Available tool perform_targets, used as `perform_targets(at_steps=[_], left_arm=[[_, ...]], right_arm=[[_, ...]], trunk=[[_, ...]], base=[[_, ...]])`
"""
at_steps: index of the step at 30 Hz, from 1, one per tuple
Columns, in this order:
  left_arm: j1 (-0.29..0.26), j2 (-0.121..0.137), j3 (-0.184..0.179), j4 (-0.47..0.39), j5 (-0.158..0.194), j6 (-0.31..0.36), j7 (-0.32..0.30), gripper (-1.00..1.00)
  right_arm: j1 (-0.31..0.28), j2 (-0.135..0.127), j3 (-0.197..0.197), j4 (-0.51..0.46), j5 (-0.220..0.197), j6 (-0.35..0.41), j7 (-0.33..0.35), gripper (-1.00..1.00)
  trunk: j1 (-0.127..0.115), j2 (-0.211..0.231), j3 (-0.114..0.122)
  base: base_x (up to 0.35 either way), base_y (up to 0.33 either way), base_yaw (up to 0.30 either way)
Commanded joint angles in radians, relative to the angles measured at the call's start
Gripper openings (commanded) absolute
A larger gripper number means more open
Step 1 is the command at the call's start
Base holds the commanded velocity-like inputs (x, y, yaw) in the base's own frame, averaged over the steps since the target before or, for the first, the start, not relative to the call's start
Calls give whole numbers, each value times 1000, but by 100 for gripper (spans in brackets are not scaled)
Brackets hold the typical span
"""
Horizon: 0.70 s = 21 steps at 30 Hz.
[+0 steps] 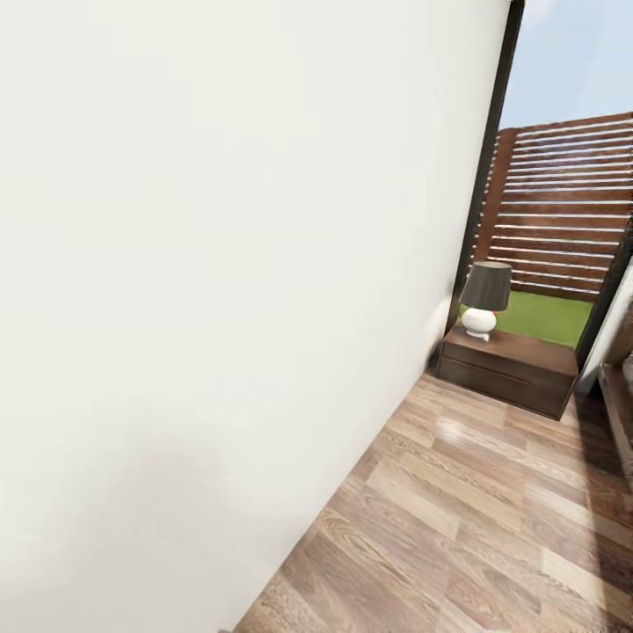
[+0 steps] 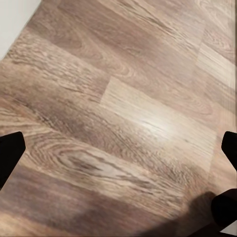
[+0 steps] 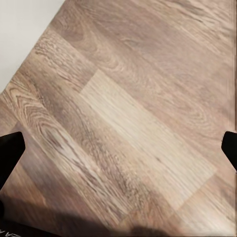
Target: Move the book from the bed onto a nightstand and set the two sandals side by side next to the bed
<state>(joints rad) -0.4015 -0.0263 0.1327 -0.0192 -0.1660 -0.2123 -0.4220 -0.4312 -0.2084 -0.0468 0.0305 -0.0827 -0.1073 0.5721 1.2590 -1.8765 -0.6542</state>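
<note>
A white wall (image 1: 193, 290) takes up the left and middle of the head view, running back to a black window frame (image 1: 489, 149) at the far right. Beyond the glass stand a brown slatted fence (image 1: 567, 202) and a strip of green grass (image 1: 549, 316). The nightstand (image 1: 510, 365) sits on the far side of the wood floor (image 1: 475, 519), against the wall by the window, and a lamp (image 1: 485, 299) with a dark shade and a round white base stands on its top near the left end. At the far right edge a sliver of the bed (image 1: 620, 413) shows, just right of the nightstand. The left gripper (image 2: 118, 158) points down at bare floor planks (image 2: 123, 108); its dark fingertips (image 2: 10, 153) sit at opposite edges of its wrist view, wide apart with nothing between them. The right gripper (image 3: 118, 153) is the same: fingertips (image 3: 10, 150) spread to the edges over floor (image 3: 138, 123), holding nothing, with a bit of white wall (image 3: 22, 34) at one corner.
</note>
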Motion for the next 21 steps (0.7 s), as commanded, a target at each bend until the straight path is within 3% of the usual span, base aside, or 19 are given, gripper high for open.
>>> perform_targets(at_steps=[1, 14, 21], left_arm=[[0, 0, 8, 0, -10, -4, -1, 100], [0, 0, 8, 0, -10, -4, -1, 100], [0, 0, 8, 0, -10, -4, -1, 100]], right_arm=[[-1, 0, -4, 3, -6, -2, 5, 100], [-1, 0, -4, 3, -6, -2, 5, 100], [-1, 0, -4, 3, -6, -2, 5, 100]], trunk=[[0, 0, -1], [0, 0, -1], [0, 0, -1]], base=[[0, 0, -181], [13, 0, -180], [219, 0, -180]])
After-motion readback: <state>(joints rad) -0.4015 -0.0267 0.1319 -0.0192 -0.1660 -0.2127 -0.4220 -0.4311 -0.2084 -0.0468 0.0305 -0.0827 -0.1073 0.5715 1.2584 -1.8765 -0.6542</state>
